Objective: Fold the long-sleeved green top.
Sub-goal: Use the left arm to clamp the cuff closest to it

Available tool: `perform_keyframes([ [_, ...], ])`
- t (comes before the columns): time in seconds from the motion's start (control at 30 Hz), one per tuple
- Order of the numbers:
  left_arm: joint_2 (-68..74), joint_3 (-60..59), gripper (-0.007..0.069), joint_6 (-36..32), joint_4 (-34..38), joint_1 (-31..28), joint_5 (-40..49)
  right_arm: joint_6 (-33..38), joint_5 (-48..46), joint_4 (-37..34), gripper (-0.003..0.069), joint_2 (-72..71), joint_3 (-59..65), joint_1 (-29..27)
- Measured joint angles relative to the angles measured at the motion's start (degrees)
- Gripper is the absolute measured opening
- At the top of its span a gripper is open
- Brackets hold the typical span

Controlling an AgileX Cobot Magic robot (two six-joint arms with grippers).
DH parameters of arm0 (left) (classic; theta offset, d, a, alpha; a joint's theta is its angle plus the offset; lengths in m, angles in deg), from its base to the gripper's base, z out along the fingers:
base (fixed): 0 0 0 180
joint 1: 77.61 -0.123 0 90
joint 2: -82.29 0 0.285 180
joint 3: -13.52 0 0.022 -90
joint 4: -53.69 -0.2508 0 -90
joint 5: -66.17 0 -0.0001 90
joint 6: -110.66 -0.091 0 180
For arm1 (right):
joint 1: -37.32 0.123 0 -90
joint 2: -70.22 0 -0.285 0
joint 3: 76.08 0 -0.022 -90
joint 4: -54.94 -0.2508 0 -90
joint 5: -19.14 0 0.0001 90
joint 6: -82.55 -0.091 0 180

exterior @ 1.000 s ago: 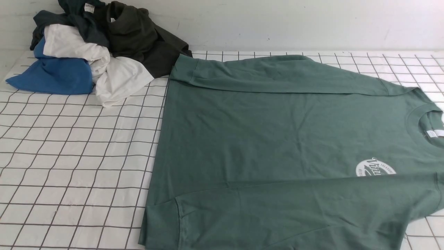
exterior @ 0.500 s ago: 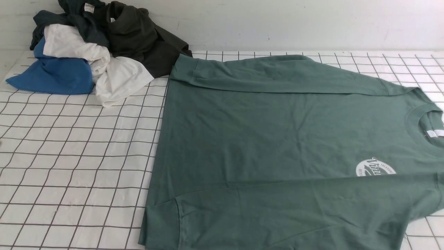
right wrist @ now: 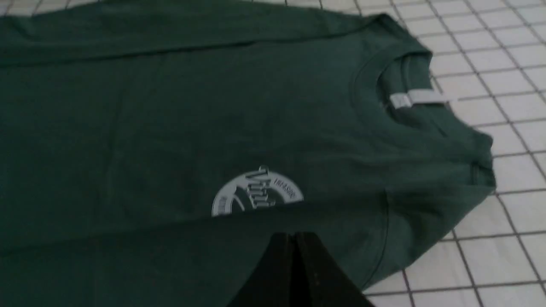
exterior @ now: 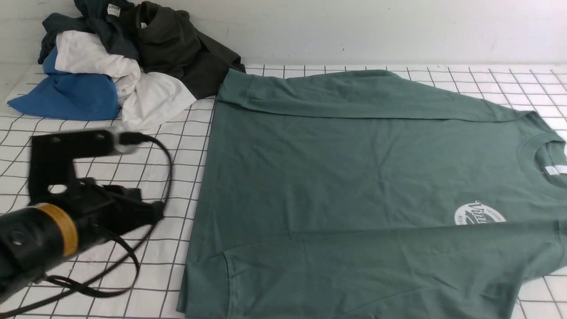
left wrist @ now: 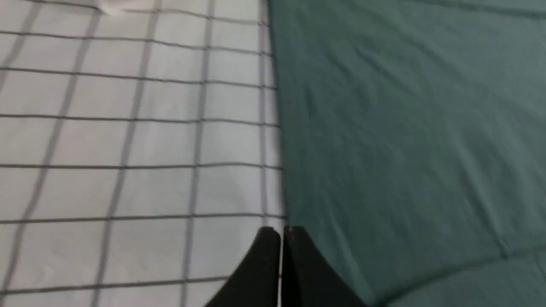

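Green top, where is it now? asks the operator.

Flat on the worktop (exterior: 186,133), I answer. The top (exterior: 354,177) lies with its hem (exterior: 201,186) toward my left and its collar (exterior: 542,153) to my right, and it has not shifted. Both sleeves already lie folded in over the body. The near sleeve (exterior: 354,266) covers the lower part of the logo (exterior: 479,213).

So what has changed?

My left arm. A moment ago the front view showed only cloth and grid. Now the arm has swung in from the left, blurred with motion. My left end effector (left wrist: 280,232) is pinched together with nothing in it, over the bare grid just beside the hem.

And the right one?

My right end effector (right wrist: 294,236) is out of the front view. Its own camera shows it closed up and empty too, above the near sleeve close to the logo.

What does that mean for the fold?

I judge the sleeve stage done and the next fold about to start from the hem. I must part the left tips before I can pinch that edge. The pile (exterior: 124,57) of other clothes sits at the far left corner, touching the top's far cuff.
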Motion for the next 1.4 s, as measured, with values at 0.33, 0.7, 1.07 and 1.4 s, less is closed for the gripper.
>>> perform_keyframes([
  [0.33, 4.78, 4.76, -0.0007, 40.43, -47.53, 5.51, -5.93, 23.02, -17.92, -14.19, -0.0013, 24.95, -16.72, 15.29],
  [0.7, 5.24, 3.56, -0.0007, 19.13, -44.87, -13.42, 20.77, 28.98, -20.99, -16.98, -0.0013, 30.55, -19.08, 17.50],
  [1.07, 7.30, 17.27, -0.0007, -60.15, 54.69, -8.31, 47.72, 29.43, -18.84, -17.24, -0.0013, 30.55, -19.08, 17.50],
  [1.4, 13.62, 18.47, 0.0118, -78.82, 75.61, -5.39, 42.27, 29.48, -18.79, -18.91, -0.0010, 30.55, -19.08, 17.50],
])
